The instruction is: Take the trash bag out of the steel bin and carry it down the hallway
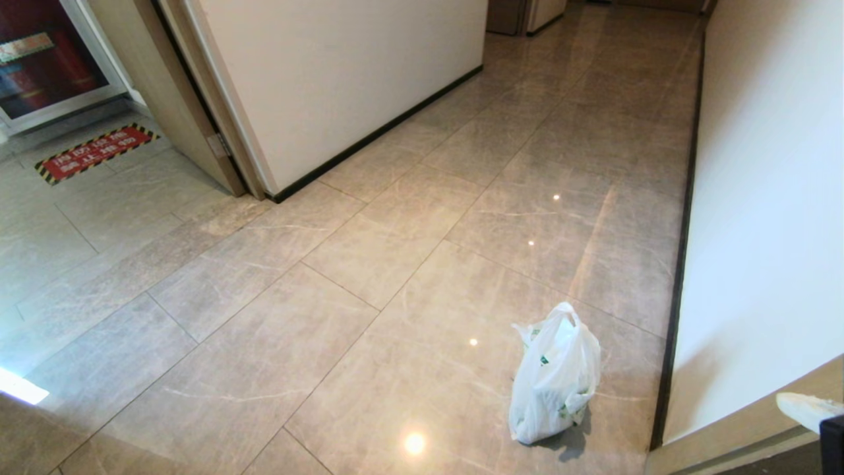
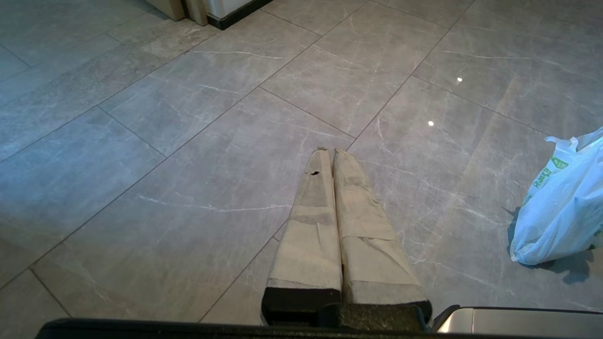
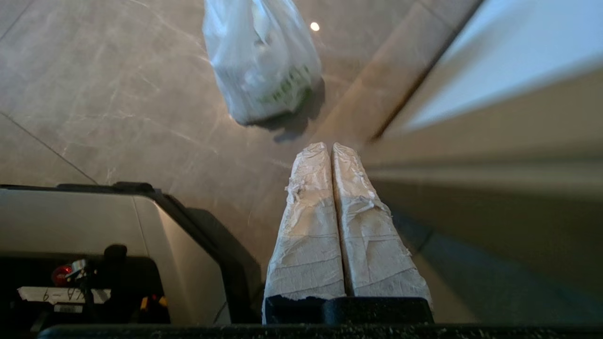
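Stretching ahead, the hallway (image 1: 409, 218) shows glossy marbled tiles between white walls; the trash bag (image 1: 554, 376) stands alone by the right wall (image 1: 765, 218), both grippers pressed together and empty, right gripper (image 3: 331, 147) blurred

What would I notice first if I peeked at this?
The white trash bag with green print, standing alone on the shiny hallway tiles near the right wall. Farther back on the left, a red floor sign with striped edges. Neither gripper holds the bag.

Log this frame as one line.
bag: standing on hallway floor, near right wall | bin: not visible | left end effector: shut, empty | right end effector: shut, empty
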